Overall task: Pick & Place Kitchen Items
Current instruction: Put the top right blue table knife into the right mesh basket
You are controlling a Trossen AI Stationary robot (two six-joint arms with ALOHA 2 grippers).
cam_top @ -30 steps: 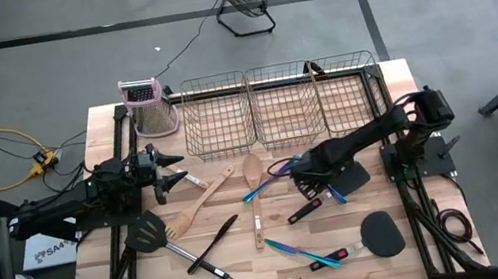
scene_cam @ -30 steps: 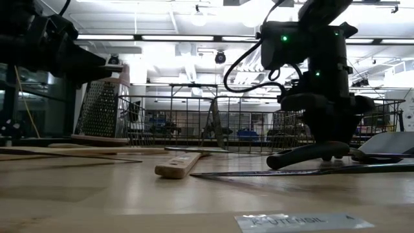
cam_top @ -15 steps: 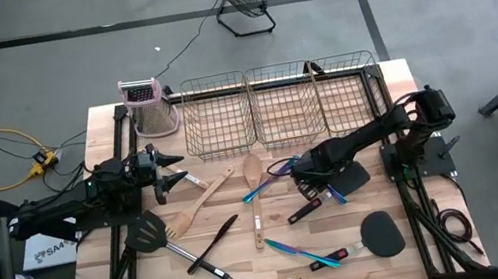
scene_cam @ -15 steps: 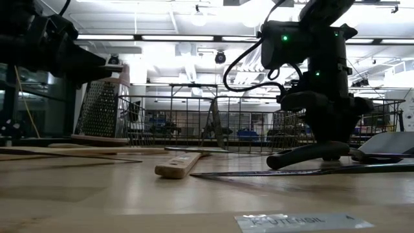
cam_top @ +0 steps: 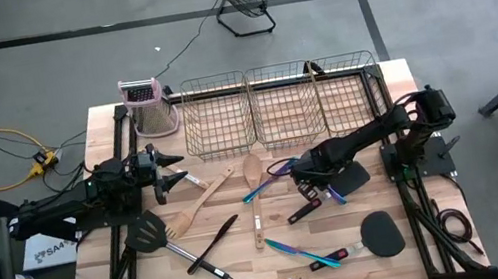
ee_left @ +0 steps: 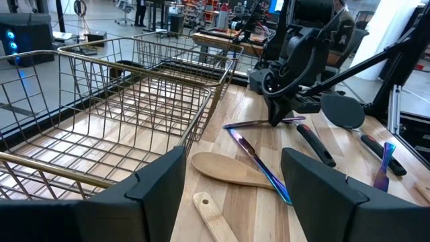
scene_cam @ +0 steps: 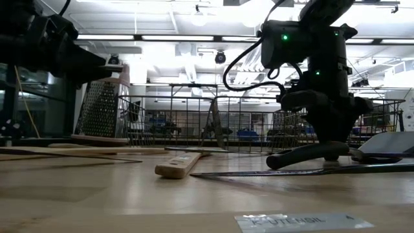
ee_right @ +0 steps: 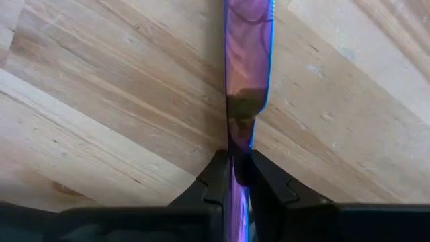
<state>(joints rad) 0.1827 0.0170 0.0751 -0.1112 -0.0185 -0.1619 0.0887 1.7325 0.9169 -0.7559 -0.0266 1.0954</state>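
Iridescent purple cutlery [ee_right: 247, 81], slim and glossy, lies on grained wooden counter [ee_right: 101, 101], pinched by right tool [ee_right: 235, 176]; left tool [ee_left: 232, 188] gapes beside wire baskets [ee_left: 127, 107].

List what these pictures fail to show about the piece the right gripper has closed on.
- Iridescent utensil, right wrist view: its far end runs off the frame edge, so whether it is a knife, fork or spoon stays unknown.
- High view: the right gripper covers the grip point.
- Low view: the utensil is not identifiable at that gripper.
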